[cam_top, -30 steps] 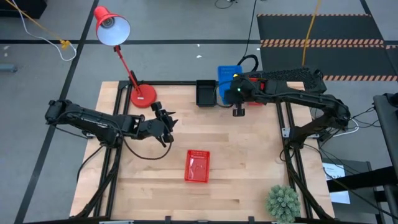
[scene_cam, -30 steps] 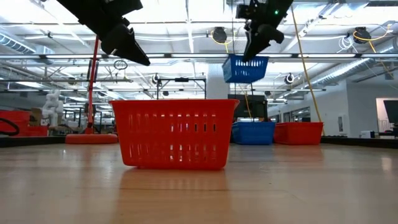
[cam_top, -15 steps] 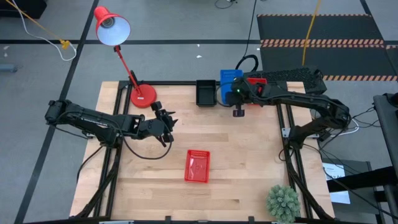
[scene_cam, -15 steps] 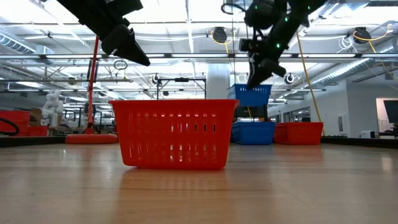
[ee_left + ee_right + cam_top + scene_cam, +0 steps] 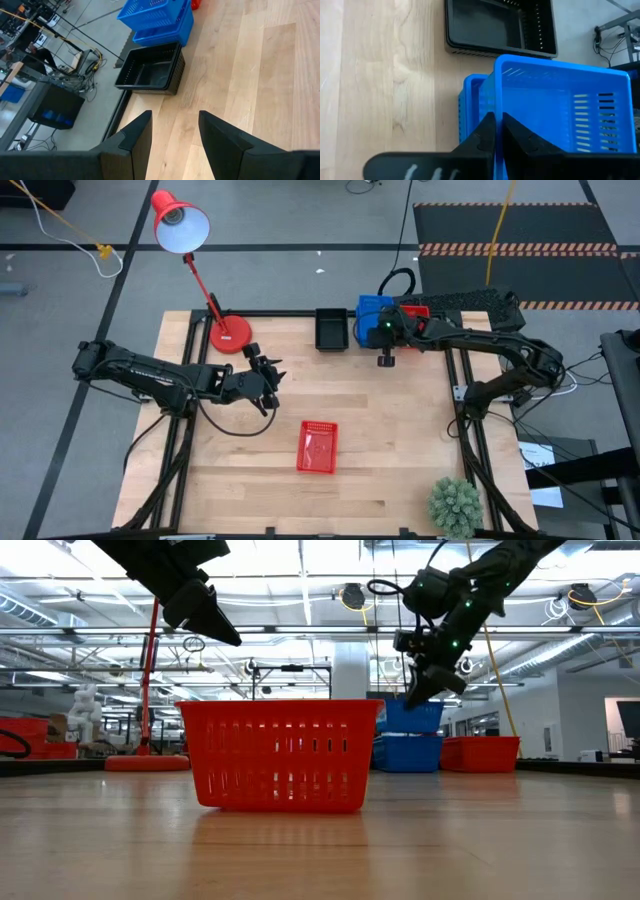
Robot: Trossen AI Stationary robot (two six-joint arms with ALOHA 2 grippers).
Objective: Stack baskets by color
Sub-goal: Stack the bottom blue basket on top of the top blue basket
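Observation:
My right gripper (image 5: 380,328) is at the table's far edge, shut on a blue basket (image 5: 560,110) that hangs right over a second blue basket (image 5: 470,105) on the table. A black basket (image 5: 331,330) stands on the table just left of them, and a red basket (image 5: 480,753) to their right, partly under my right arm. Another red basket (image 5: 318,447) stands alone mid-table. My left gripper (image 5: 272,370) hovers open above the table's left half with nothing between its fingers (image 5: 135,135). My right gripper pinches the rim of the blue basket's wall (image 5: 495,112) that faces the table's near side, one finger inside and one outside. The fingers slant down from the table's right and lie along that wall. The basket (image 5: 413,715) hangs at the lower blue basket's (image 5: 408,752) rim; whether they touch I cannot tell.
A red desk lamp stands at the far left corner on its round base (image 5: 230,333). A green plant (image 5: 455,505) sits at the near right corner. Bare wood lies between the lone red basket and the far row.
My right gripper has come down with the blue basket, from high above the table to just over the blue basket at the far edge. The carried basket stays in the shut fingers. My left arm has kept still.

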